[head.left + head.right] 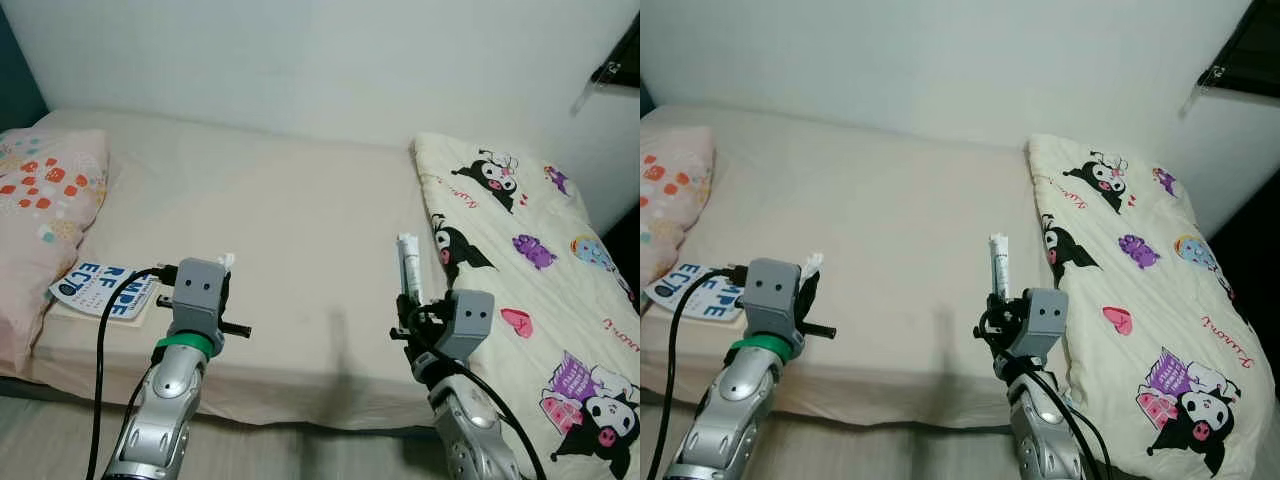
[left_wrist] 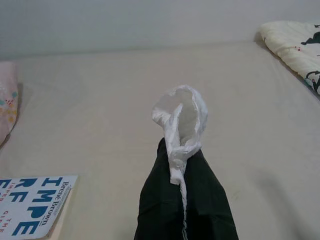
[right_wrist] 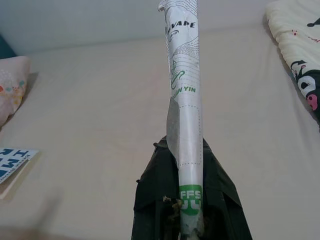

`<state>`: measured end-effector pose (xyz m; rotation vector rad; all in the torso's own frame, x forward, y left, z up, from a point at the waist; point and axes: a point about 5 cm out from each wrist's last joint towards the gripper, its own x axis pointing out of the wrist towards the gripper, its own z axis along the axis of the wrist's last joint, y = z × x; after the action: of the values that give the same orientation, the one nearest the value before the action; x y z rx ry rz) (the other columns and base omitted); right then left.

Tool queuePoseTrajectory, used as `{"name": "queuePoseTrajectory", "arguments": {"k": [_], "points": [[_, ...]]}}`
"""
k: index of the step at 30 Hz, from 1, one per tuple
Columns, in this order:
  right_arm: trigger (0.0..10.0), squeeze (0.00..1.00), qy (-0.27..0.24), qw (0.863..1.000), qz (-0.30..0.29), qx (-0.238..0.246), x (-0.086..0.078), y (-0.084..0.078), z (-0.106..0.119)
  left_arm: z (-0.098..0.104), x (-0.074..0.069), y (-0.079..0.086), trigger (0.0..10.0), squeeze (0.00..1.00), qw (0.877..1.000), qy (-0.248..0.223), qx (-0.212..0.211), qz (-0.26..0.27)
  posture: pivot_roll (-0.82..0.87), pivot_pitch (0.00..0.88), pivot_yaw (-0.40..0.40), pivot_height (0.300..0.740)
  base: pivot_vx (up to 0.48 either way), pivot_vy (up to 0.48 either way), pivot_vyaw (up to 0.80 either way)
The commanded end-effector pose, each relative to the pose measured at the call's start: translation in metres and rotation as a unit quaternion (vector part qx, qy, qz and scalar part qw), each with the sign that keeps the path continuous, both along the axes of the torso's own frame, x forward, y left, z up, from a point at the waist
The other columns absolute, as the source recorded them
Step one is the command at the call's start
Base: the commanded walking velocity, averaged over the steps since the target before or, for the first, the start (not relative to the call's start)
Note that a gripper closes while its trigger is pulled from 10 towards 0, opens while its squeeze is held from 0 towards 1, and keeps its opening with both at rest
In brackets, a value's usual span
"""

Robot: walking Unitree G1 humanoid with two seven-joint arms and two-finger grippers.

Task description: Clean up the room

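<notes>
In the head views, the right gripper [image 1: 412, 300] clamps the foot of a long white printed tube [image 1: 409, 266] standing upright over the beige bed [image 1: 290, 230]; held so low, it could tip out. In the left wrist view, the left gripper [image 2: 184, 175] pinches a crumpled white tissue [image 2: 181, 117], which may slip free.

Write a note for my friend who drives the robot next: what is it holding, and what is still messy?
Left gripper: shut on a crumpled white wrapper, held above the bed.
Right gripper: shut on a long white packet with green print, held upright.
Done: both bits of litter are picked up.
Left: neither is thrown away yet. A book lies at the bed's edge by the pink pillow; the cartoon blanket lies on the robot's right.
</notes>
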<state>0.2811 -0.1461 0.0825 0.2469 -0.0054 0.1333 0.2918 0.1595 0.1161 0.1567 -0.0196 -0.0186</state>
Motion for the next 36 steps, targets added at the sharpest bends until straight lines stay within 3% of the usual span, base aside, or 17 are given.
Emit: {"name": "queuePoseTrajectory", "arguments": {"k": [1, 36], "points": [[10.0, 0.00, 0.007, 1.000, -0.009, 0.010, -0.0012, -0.0023, -0.0037, -0.0052, -0.0005, -0.0015, 10.0, 0.00, 1.000, 0.009, 0.005, -0.005, 0.07, 0.037, -0.058, 0.719, -0.289, 0.000, 0.00], [10.0, 0.00, 0.000, 1.000, -0.005, 0.008, -0.0006, -0.0020, -0.0028, -0.0044, 0.0009, -0.0004, 10.0, 0.00, 1.000, 0.007, 0.007, -0.006, 0.07, 0.036, -0.054, 0.719, -0.334, 0.000, 0.00]]}}
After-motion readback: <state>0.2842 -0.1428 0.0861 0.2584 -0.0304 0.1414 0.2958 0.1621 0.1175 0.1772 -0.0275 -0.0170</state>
